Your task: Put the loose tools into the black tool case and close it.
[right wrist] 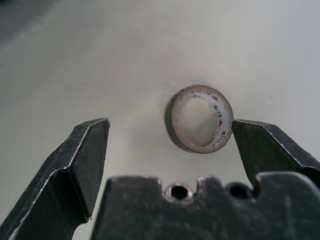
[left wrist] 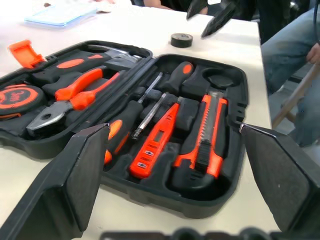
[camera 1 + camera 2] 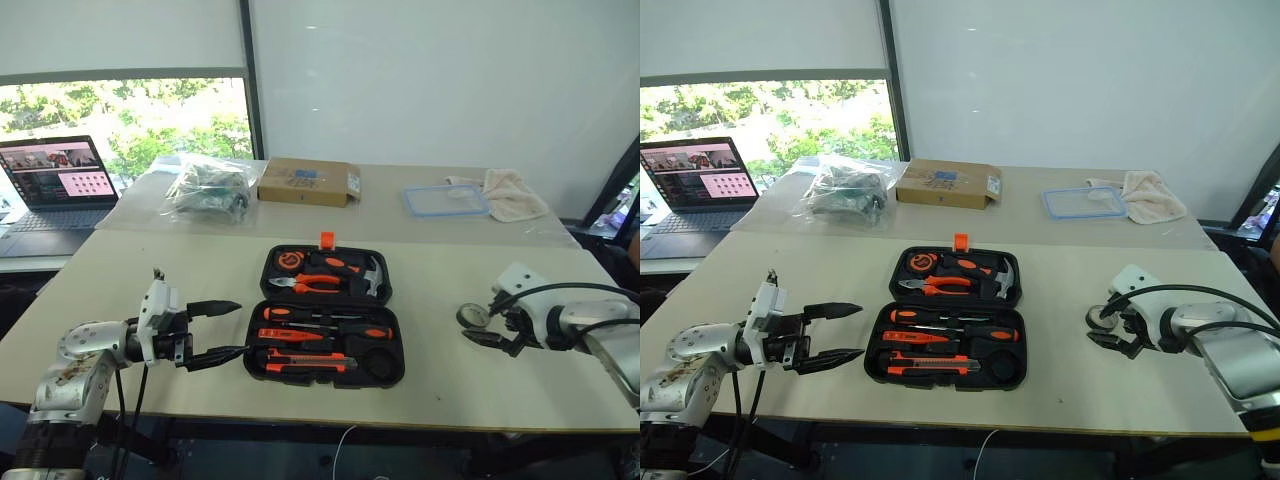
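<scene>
Hovering over the desk (image 3: 120, 300), the right hand (image 1: 170, 140) spreads its fingers around the tape roll (image 1: 199, 119), the last loose tool; the open, empty left hand (image 3: 215, 332) waits beside the tool case (image 3: 395, 372), still unclosed

Your left claw (image 3: 228, 331) points level toward your right, fingers spread wide; your right claw (image 3: 492, 331) tilts downward, fingers also apart.
</scene>
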You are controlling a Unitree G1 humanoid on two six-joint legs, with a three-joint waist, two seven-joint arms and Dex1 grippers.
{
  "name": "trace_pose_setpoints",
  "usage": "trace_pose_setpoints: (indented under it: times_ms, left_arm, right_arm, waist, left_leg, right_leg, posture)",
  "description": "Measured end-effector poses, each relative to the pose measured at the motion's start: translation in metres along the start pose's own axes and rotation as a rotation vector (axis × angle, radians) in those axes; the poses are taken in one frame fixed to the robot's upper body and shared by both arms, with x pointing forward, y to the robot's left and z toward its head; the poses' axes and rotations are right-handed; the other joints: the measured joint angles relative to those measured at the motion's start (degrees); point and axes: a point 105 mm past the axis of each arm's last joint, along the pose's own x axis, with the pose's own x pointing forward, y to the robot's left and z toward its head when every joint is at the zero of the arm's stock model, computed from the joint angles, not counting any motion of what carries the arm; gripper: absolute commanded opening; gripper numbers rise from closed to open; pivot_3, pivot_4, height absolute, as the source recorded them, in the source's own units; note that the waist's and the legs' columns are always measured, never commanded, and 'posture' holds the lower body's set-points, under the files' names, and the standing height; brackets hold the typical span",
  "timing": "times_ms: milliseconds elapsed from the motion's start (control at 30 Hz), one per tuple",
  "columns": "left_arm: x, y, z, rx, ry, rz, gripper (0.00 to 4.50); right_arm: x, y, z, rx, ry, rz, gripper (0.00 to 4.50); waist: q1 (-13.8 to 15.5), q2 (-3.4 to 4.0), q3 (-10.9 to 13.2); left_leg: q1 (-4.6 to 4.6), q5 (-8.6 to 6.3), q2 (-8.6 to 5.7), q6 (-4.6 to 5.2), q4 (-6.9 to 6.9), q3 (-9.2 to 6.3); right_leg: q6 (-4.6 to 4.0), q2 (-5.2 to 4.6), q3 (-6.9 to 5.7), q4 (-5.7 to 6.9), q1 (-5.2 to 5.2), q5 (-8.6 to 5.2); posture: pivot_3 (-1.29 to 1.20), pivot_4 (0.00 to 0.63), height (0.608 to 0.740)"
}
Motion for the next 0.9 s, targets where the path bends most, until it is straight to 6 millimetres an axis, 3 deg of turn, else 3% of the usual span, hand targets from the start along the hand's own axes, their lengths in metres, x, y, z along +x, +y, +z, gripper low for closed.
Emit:
trace_pose_setpoints:
  times_ms: [133, 467, 533, 667, 767, 833, 900]
  left_arm:
    - [0.007, -0.001, 0.002, 0.000, -0.009, -0.017, 4.50]
    - [0.011, -0.003, 0.001, -0.004, -0.010, -0.034, 4.50]
    - [0.012, -0.004, 0.001, -0.003, -0.010, -0.036, 4.50]
    - [0.012, -0.005, 0.001, -0.001, -0.010, -0.049, 4.50]
    - [0.012, -0.007, 0.001, 0.002, -0.007, -0.059, 4.50]
    - [0.012, -0.008, 0.000, 0.000, -0.004, -0.064, 4.50]
    - [0.012, -0.009, -0.001, 0.002, -0.002, -0.072, 4.50]
  right_arm:
    - [0.014, 0.000, -0.009, 0.012, 0.046, 0.038, 3.50]
    - [0.020, 0.001, -0.004, -0.106, -0.035, 0.132, 0.05]
    - [0.018, 0.008, 0.004, -0.154, -0.101, 0.185, 0.05]
    - [-0.002, 0.034, 0.046, -0.222, -0.323, 0.344, 0.05]
    - [-0.023, 0.074, 0.080, -0.278, -0.421, 0.524, 0.05]
    - [-0.030, 0.099, 0.093, -0.298, -0.424, 0.619, 0.05]
    - [-0.031, 0.121, 0.092, -0.315, -0.381, 0.701, 0.05]
  waist:
    - [-0.2, 0.00, 0.0]
    - [-0.4, -0.01, 0.0]
    - [-0.4, -0.01, 0.0]
    - [-0.7, 0.00, 0.0]
    - [-0.7, 0.00, 0.0]
    - [-0.7, 0.00, 0.0]
    - [-0.6, -0.01, 0.0]
  left_leg:
    - [-0.12, -0.10, -0.09, 0.15, 0.02, 0.04]
    - [0.02, -0.09, -0.09, 0.13, 0.11, 0.05]
    - [0.06, -0.08, -0.09, 0.12, 0.12, 0.05]
    - [0.11, -0.06, -0.04, 0.08, 0.14, 0.05]
    - [0.13, -0.05, 0.04, 0.05, 0.16, 0.03]
    - [0.13, -0.05, 0.04, 0.05, 0.20, 0.01]
    - [0.12, -0.07, 0.03, 0.08, 0.23, 0.01]
  right_leg:
    - [0.26, -0.09, 0.01, -0.09, 0.00, -0.04]
    - [0.33, -0.12, 0.08, -0.07, 0.07, -0.03]
    - [0.33, -0.12, 0.10, -0.07, 0.08, -0.03]
    - [0.31, -0.10, 0.13, -0.01, 0.09, -0.02]
    - [0.24, -0.06, 0.12, 0.03, 0.10, 0.00]
    - [0.21, -0.08, 0.10, 0.04, 0.11, 0.01]
    - [0.20, -0.09, 0.09, 0.03, 0.12, 0.02]
  posture:
    - [0.00, 0.150, 0.740]
    - [0.00, 0.150, 0.740]
    - [0.00, 0.150, 0.740]
    - [0.00, 0.150, 0.740]
    - [0.00, 0.150, 0.740]
    - [0.00, 0.150, 0.740]
    - [0.00, 0.150, 0.740]
